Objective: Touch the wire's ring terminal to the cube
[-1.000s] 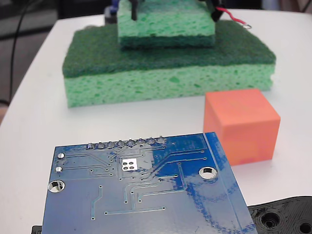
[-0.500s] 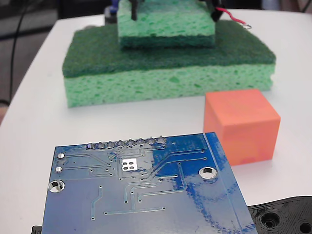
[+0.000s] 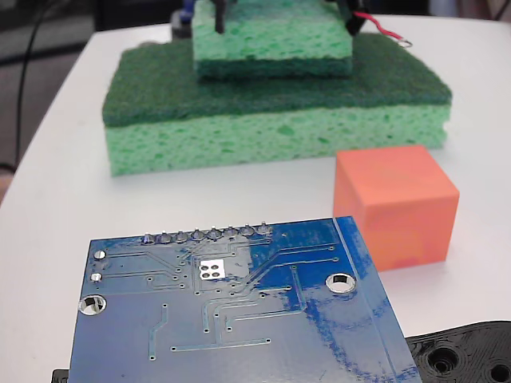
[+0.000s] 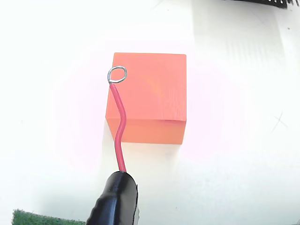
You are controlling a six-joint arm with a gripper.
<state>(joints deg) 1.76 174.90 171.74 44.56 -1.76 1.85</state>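
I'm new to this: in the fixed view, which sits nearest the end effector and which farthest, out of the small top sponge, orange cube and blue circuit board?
From the end effector, at the top:
1. small top sponge, right below it
2. orange cube, lower right
3. blue circuit board, bottom, by the camera

No text, label or number can be read anywhere.
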